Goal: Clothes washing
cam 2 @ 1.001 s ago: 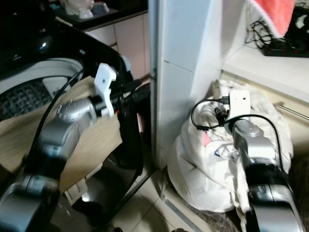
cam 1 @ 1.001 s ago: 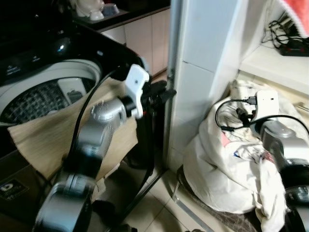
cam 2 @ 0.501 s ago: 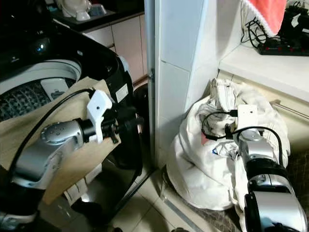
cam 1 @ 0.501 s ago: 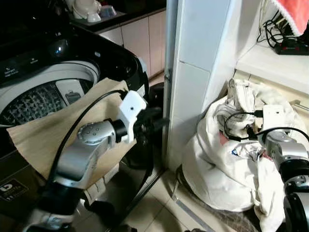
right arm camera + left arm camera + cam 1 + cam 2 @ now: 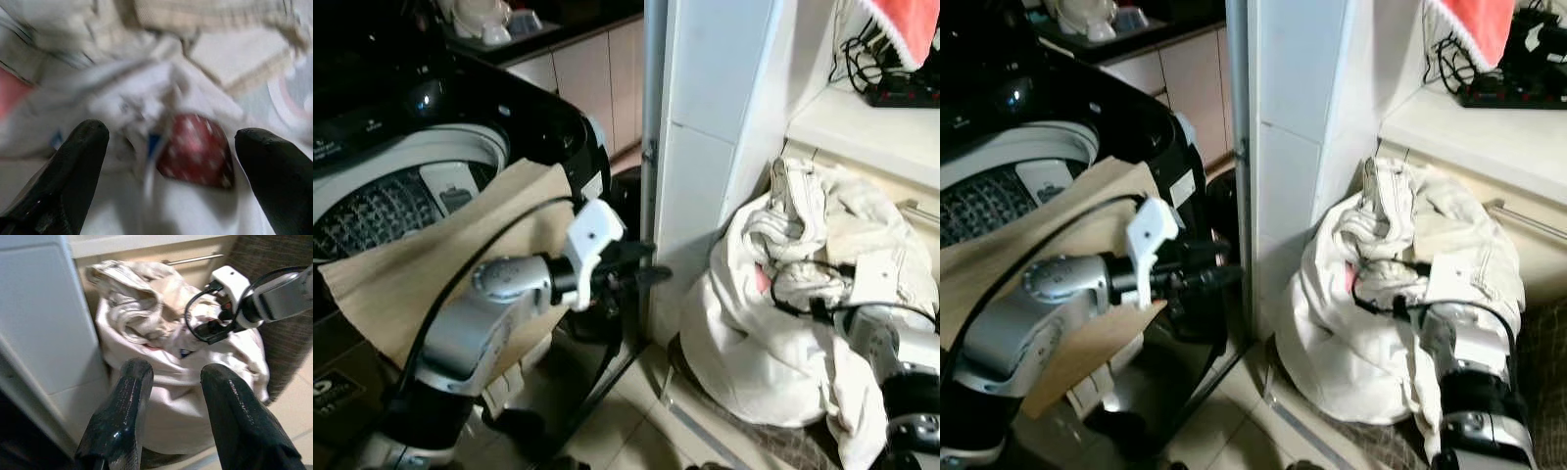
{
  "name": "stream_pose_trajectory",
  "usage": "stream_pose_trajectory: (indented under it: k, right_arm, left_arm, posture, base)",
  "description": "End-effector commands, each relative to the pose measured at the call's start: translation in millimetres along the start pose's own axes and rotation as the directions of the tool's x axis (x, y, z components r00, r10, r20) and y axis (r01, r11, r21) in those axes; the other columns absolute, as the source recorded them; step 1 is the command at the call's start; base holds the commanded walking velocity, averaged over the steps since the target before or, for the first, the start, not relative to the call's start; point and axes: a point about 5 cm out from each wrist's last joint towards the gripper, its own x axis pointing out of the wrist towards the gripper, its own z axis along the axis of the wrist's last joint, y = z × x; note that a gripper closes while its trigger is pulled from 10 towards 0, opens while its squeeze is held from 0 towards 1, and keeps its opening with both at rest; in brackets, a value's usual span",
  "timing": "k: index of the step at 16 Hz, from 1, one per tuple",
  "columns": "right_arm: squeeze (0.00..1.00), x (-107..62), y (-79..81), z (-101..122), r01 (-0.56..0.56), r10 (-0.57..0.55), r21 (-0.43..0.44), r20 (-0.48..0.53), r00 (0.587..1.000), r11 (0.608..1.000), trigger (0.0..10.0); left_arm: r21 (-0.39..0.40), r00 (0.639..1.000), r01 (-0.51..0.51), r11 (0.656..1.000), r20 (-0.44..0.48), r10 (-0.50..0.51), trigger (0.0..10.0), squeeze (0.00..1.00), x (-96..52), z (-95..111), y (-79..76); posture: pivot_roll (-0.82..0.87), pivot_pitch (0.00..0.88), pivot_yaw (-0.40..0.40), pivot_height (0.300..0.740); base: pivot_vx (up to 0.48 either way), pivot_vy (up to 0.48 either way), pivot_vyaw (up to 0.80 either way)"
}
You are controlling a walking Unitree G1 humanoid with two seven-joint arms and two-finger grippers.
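Observation:
A black top-loading washing machine point(image 5: 431, 108) stands at the left with its drum point(image 5: 367, 201) open. A stiff tan sheet stands at its front. A white heap of clothes point(image 5: 754, 333) lies on a brown woven surface to the right of the pillar. My left gripper point(image 5: 651, 274) hovers in front of the machine, pointing at the heap, open and empty point(image 5: 171, 374). My right gripper point(image 5: 173, 137) is wide open, close over the heap, above a red dotted cloth point(image 5: 195, 152). Its wrist point(image 5: 867, 294) sits at the heap's right side.
A white tiled pillar point(image 5: 705, 147) stands between the machine and the heap. A shelf point(image 5: 862, 122) above the heap carries cables and a power strip point(image 5: 901, 93). A red cloth point(image 5: 906, 24) hangs over it. The woven surface reaches out beside the heap.
My left arm has dropped lower and its gripper has reached right, towards the pillar. The right arm has sunk lower onto the heap. The camera has shifted slightly.

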Motion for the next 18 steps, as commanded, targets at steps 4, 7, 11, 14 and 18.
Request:
stream_pose_trajectory:
  k: [4,7,11,14,18]
  right_arm:
    - [0.0,-3.6,1.4,-6,-0.023,0.025,0.047,-0.047,0.999,0.999,1.3]
    - [0.0,-3.4,3.3,-4,-0.036,0.038,0.049,-0.047,0.998,0.998,0.0]
    - [0.0,-2.9,4.1,1,-0.044,0.045,0.049,-0.031,0.998,0.998,0.0]
    - [0.0,-2.8,4.4,5,-0.047,0.048,0.047,-0.017,0.999,0.998,0.0]
    - [0.0,-2.5,5.0,9,-0.057,0.057,0.048,-0.006,0.998,0.997,0.0]
  left_arm:
    - [0.004,0.996,0.084,0.996,-0.017,-0.084,10.0,0.0,-2.7,4,-9.0]
    - [-0.003,0.996,0.087,0.996,-0.02,-0.087,10.0,0.0,-2.5,4,-9.7]
    - [-0.002,0.996,0.088,0.996,-0.027,-0.088,10.0,0.0,-2.2,4,-8.8]
    - [-0.002,0.996,0.089,0.996,-0.025,-0.089,10.0,0.0,-0.2,5,-9.6]
    - [-0.004,0.996,0.09,0.996,-0.023,-0.09,10.0,0.0,1.3,5,-9.2]
  posture:
    - [-0.01,0.029,0.072,0.74]
    - [-0.01,0.023,0.064,0.74]
    - [-0.01,0.017,0.062,0.74]
    - [-0.01,0.014,0.06,0.74]
    - [-0.02,0.009,0.06,0.74]
  base:
    - [0.0,0.0,0.0]
    - [0.0,0.0,0.0]
    - [0.0,0.0,0.0]
    - [0.0,0.0,0.0]
    - [0.0,0.0,0.0]
